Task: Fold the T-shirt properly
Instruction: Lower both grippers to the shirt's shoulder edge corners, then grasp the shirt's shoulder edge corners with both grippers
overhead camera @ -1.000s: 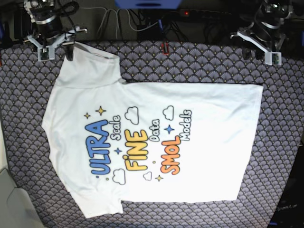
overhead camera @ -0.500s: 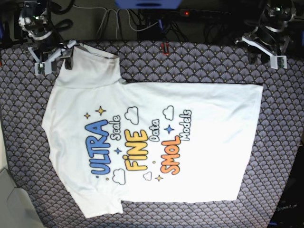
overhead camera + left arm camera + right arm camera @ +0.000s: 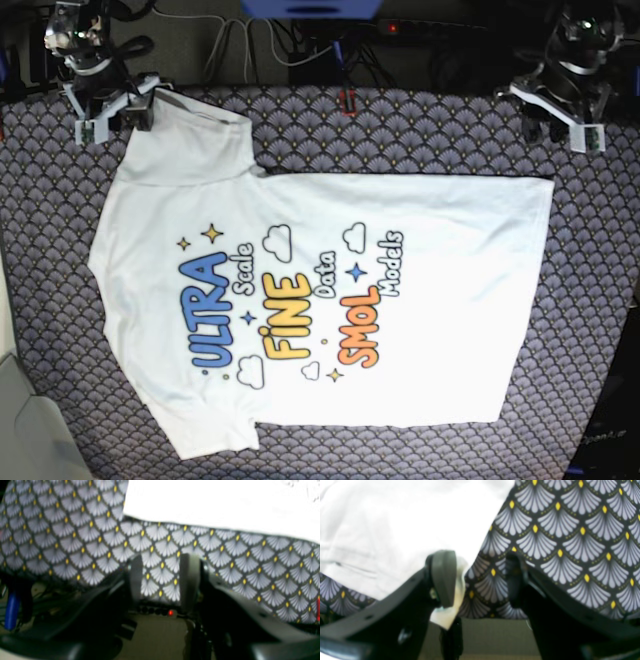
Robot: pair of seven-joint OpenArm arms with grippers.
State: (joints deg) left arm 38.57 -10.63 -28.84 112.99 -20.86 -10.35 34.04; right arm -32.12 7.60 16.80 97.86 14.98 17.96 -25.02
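Observation:
The T-shirt lies flat and print side up on the patterned tablecloth, with its sleeves at the left of the base view and its hem at the right. My right gripper is open at the tip of the upper sleeve. In the right wrist view this gripper has its jaws apart, with the white sleeve cloth against the left finger. My left gripper is open above the cloth, off the hem's upper corner. In the left wrist view the gripper is empty, and the shirt edge lies beyond it.
Cables and a power strip with a red light run along the table's back edge. A grey object stands at the lower left corner. The patterned cloth ends at the back, just behind both grippers.
My right gripper has shifted and turned a little at the sleeve tip. My left gripper has shifted slightly at the same height. The shirt has not moved.

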